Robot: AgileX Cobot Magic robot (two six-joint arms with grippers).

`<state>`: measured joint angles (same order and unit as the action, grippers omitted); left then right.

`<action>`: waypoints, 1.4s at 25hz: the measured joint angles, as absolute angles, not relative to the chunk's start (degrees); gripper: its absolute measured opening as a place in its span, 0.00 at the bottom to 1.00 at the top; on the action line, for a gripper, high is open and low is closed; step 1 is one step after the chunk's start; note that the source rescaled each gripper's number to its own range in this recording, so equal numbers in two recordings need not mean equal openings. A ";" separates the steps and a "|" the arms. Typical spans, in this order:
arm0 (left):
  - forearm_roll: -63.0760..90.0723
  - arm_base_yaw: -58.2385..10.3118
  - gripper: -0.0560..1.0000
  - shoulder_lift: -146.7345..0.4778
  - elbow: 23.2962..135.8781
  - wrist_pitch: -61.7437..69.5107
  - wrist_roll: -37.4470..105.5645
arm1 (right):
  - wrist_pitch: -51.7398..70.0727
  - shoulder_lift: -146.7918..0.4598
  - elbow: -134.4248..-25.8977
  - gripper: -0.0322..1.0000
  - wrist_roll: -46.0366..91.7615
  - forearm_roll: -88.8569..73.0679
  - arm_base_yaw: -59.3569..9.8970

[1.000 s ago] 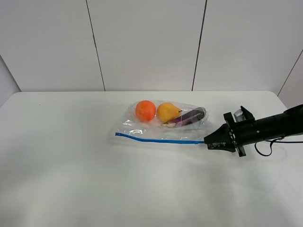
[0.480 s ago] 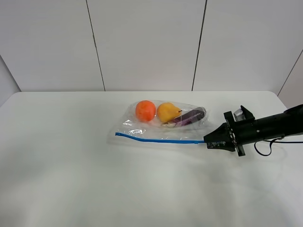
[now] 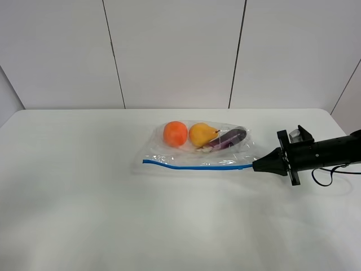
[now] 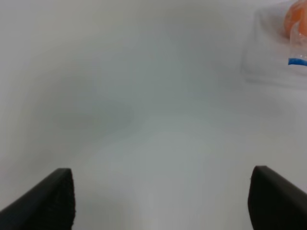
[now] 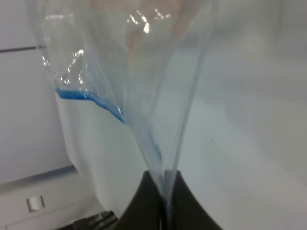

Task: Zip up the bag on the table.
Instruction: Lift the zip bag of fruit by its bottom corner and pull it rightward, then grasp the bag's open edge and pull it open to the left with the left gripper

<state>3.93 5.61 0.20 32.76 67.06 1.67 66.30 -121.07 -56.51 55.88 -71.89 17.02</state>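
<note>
One bag (image 3: 197,151) on the table (image 3: 84,197), one orange (image 3: 175,134), one pear (image 3: 201,134), one eggplant (image 3: 225,138) inside, pinched at three o'clock by right gripper (image 3: 255,166), left gripper (image 4: 160,201) spread wide.

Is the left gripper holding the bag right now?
No, the left gripper hangs open over the table, and the bag lies well clear of its fingers.

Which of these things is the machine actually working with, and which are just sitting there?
In the job: bag, its blue zipper strip, the right end effector pinching the bag's edge, the table.

Just there: orange, pear, eggplant inside the bag; left end effector, open, apart from the bag.
</note>
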 joint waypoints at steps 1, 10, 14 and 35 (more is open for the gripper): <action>3.93 5.61 0.86 0.20 32.76 67.06 1.67 | 66.62 -121.07 -56.51 0.03 55.88 -72.14 17.02; 3.93 5.61 0.86 0.20 32.76 67.06 1.67 | 68.61 -120.77 -56.51 0.03 55.60 -73.80 16.87; 3.93 5.61 0.86 0.20 32.76 67.06 1.67 | 68.68 -118.31 -56.51 0.03 54.36 -74.37 14.35; 3.93 5.61 0.86 0.20 32.76 67.06 1.67 | 68.74 -108.32 -56.41 0.03 47.49 -78.28 1.70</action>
